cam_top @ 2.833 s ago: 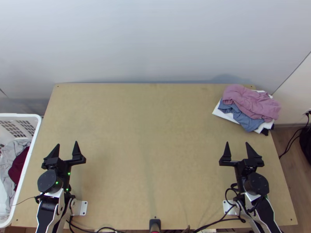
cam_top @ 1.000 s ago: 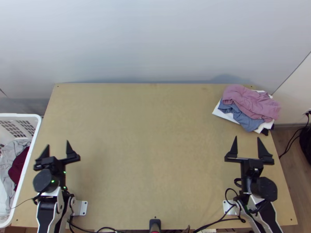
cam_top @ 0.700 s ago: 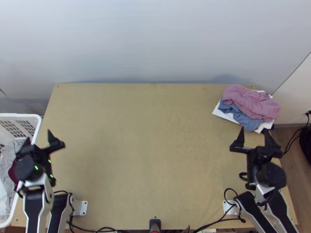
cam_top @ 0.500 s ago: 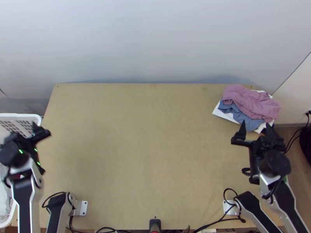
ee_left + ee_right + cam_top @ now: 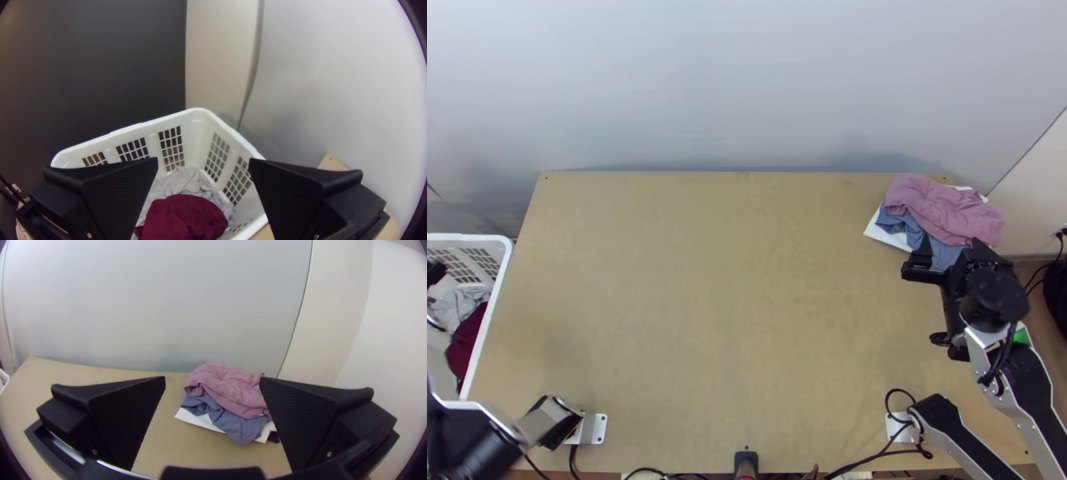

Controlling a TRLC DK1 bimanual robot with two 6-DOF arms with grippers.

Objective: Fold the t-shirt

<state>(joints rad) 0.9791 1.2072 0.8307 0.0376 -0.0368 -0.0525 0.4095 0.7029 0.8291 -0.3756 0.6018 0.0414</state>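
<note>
My left gripper (image 5: pixel 435 273) is at the left edge of the top view, over the basket; in the left wrist view the gripper (image 5: pixel 203 161) stands open, with nothing between its fingers. Below it a maroon cloth (image 5: pixel 182 218) lies bunched on light grey cloth (image 5: pixel 178 181) inside the white basket (image 5: pixel 147 126). My right gripper (image 5: pixel 951 240) is open near the clothes pile at the table's back right, and so is the gripper (image 5: pixel 213 378) in its wrist view. That pile has a bunched pink cloth (image 5: pixel 227 389) over a blue-grey one (image 5: pixel 240 426). Which cloth is the t-shirt, I cannot tell.
White folded cloth (image 5: pixel 889 234) lies beneath the coloured pieces at the back right corner. The wooden table (image 5: pixel 731 304) stretches between both arms, with a pale wall (image 5: pixel 747 88) along its back edge. Cables (image 5: pixel 875 456) run along the near edge.
The left arm has swung out leftward from the table to over the basket. My right gripper has moved up the picture and somewhat right, closer to the pile. The clothes at the back right lie unchanged.
</note>
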